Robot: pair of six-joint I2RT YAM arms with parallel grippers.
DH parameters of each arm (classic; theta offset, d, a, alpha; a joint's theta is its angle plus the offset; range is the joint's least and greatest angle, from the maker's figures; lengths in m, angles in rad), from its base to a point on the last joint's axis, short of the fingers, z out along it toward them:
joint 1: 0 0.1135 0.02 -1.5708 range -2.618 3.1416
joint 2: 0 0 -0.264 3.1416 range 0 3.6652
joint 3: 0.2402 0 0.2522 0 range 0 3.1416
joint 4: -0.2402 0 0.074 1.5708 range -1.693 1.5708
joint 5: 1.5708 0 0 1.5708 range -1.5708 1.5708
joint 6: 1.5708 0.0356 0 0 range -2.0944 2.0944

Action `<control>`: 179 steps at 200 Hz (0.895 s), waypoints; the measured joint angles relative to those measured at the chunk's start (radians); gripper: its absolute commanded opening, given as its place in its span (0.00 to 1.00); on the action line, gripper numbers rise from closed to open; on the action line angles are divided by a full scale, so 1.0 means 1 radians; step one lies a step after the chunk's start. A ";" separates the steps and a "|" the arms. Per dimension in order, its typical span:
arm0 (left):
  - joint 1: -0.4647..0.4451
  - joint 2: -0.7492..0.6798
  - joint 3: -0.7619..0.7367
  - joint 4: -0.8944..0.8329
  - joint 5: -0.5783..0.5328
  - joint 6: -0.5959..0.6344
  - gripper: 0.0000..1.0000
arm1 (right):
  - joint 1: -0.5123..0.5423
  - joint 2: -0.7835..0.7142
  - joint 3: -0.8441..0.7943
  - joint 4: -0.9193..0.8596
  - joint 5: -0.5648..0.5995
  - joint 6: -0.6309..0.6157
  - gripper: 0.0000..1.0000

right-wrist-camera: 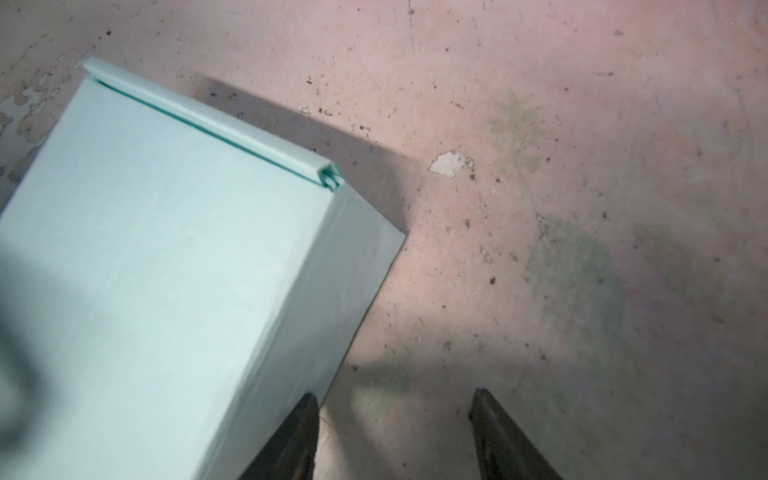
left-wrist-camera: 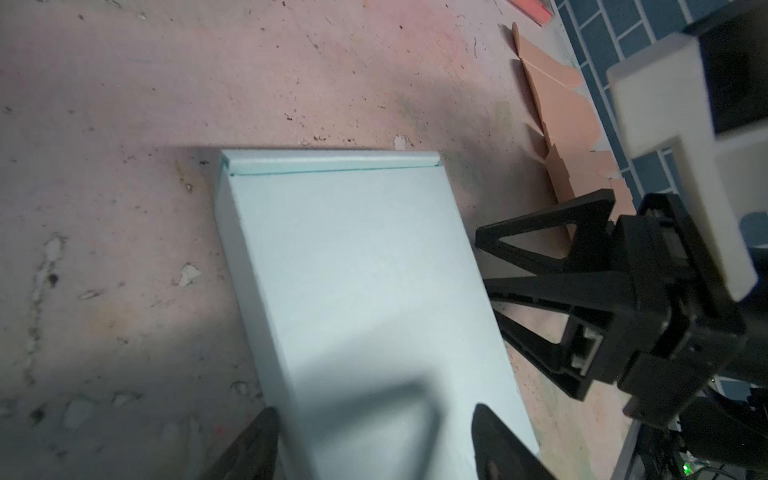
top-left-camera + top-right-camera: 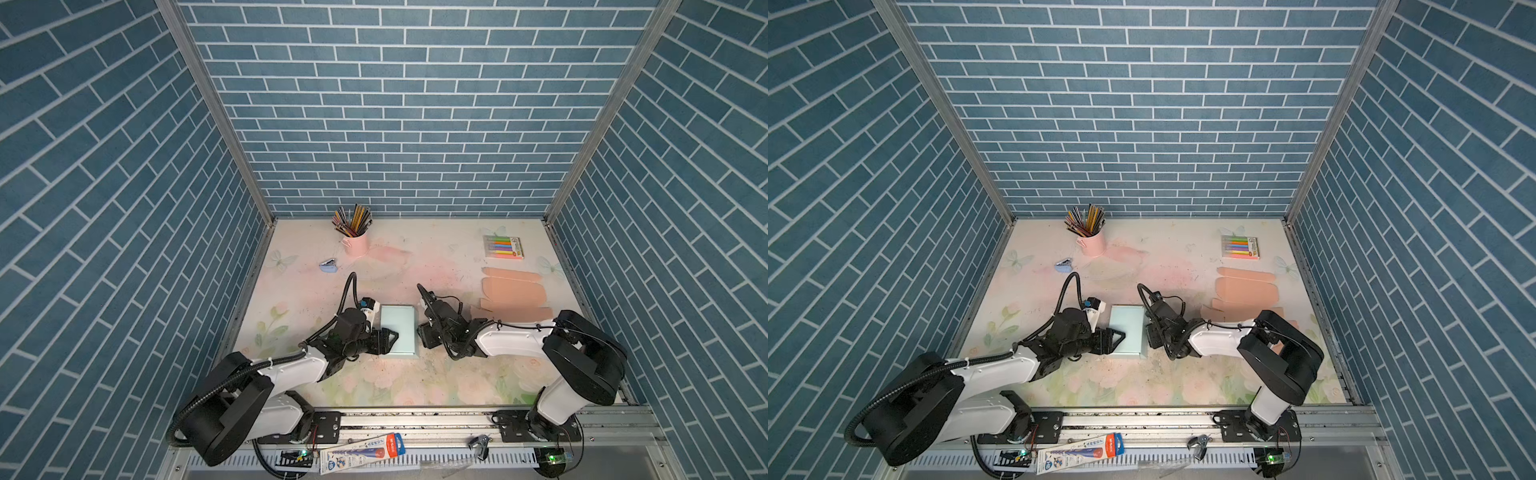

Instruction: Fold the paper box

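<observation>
Left end effector (image 3: pixel 390 341), box (image 3: pixel 401 324) lengthwise toward rear

This is a robotics lab test cell, dressed as a craft desk. Blue brick-printed wall panels (image 3: pixel 415 104) close three sides, held in bare aluminium corner posts (image 3: pixel 216 112). The pastel floral-printed tabletop (image 3: pixel 415 382) ends at a grey aluminium mounting rail (image 3: pixel 415 422), to which the white-and-black left arm (image 3: pixel 291 368) and white-and-black right arm (image 3: pixel 515 340) are bolted. A small circuit board with a green light (image 3: pixel 555 458) and a white slotted cable duct (image 3: pixel 440 457) lie in front of the rail. A pink cup of coloured pencils (image 3: pixel 355 243) and a flat pack of coloured markers (image 3: pixel 503 247) sit at the back of the table.
</observation>
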 measured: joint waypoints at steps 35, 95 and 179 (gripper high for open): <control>-0.005 -0.017 -0.013 -0.001 0.000 -0.010 0.73 | 0.005 0.000 -0.002 0.005 0.000 0.000 0.60; -0.006 -0.044 -0.038 0.008 0.005 -0.034 0.73 | 0.009 -0.016 -0.041 0.066 -0.020 0.000 0.60; -0.010 -0.103 -0.067 -0.011 0.008 -0.048 0.74 | 0.017 -0.031 -0.061 0.086 -0.043 0.004 0.60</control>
